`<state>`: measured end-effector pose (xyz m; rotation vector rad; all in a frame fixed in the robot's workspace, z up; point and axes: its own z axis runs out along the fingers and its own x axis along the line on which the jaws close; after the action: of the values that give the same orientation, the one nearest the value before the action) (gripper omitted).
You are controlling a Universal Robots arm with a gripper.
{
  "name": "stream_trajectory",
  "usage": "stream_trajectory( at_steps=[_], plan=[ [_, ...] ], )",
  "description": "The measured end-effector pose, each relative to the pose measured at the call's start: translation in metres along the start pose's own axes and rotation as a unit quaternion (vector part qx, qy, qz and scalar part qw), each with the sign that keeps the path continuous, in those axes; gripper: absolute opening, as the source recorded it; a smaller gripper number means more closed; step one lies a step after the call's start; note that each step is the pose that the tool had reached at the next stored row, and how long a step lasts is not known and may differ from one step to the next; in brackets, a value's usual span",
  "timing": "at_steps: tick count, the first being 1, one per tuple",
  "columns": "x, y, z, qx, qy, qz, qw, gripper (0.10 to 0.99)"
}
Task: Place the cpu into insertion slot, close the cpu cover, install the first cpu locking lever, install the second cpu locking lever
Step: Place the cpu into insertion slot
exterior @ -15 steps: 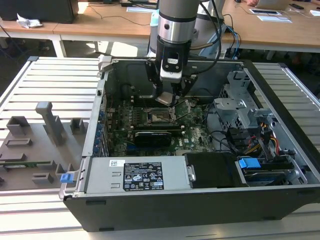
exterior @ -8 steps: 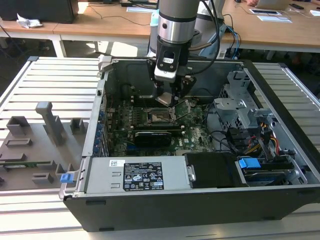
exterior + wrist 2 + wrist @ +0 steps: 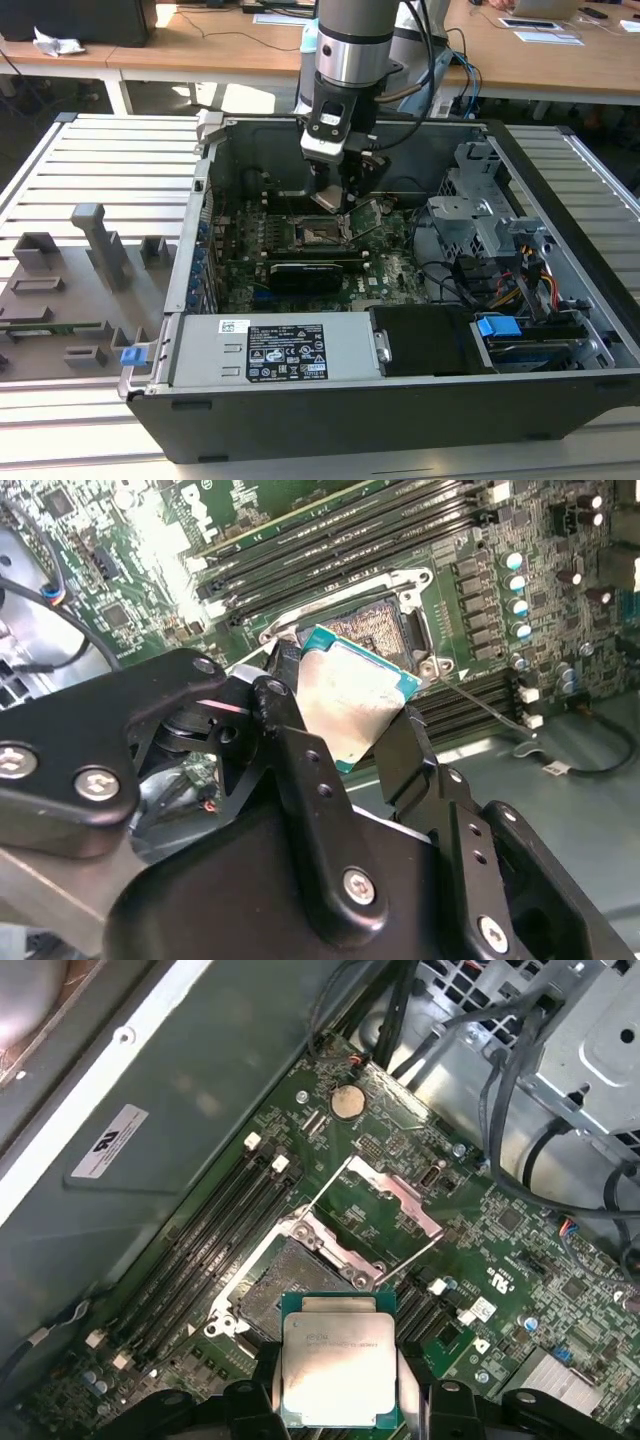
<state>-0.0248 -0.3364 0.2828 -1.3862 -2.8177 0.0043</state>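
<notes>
Holding the cpu (image 3: 350, 695) in the gripper (image 3: 345, 720) over the bare insertion slot (image 3: 285, 1285).

Two black fingers (image 3: 300, 745) are set wide apart on opposite edges of the chip, its dull metal top showing in both wrist views; the chip is above the socket and not seated in it. Beside the slot, the cpu cover (image 3: 385, 1195) is swung open off the socket, and long black memory slots (image 3: 205, 1245) run along the green motherboard (image 3: 500, 1260). In the exterior view the gripper hangs in the middle of the open computer case (image 3: 560, 200), with a long black card (image 3: 310, 272) just nearer than the socket and the power supply (image 3: 265, 350) along the near wall. A grey fixture tray (image 3: 60, 290) lies at the exterior view's left.
</notes>
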Motion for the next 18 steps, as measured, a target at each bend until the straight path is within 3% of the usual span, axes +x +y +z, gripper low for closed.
stream_trajectory(
  at_steps=[4, 9, 18],
  plan=[
    [-0.0001, 0.0001, 0.0000, 0.0008, -0.0009, 0.031, 0.9995, 0.541],
    [-0.0002, 0.0002, 0.0001, 0.0015, -0.0017, 0.065, 0.9979, 0.541],
    [-0.0003, 0.0004, 0.0001, 0.0025, -0.0028, 0.120, 0.9928, 0.541]
  ],
)
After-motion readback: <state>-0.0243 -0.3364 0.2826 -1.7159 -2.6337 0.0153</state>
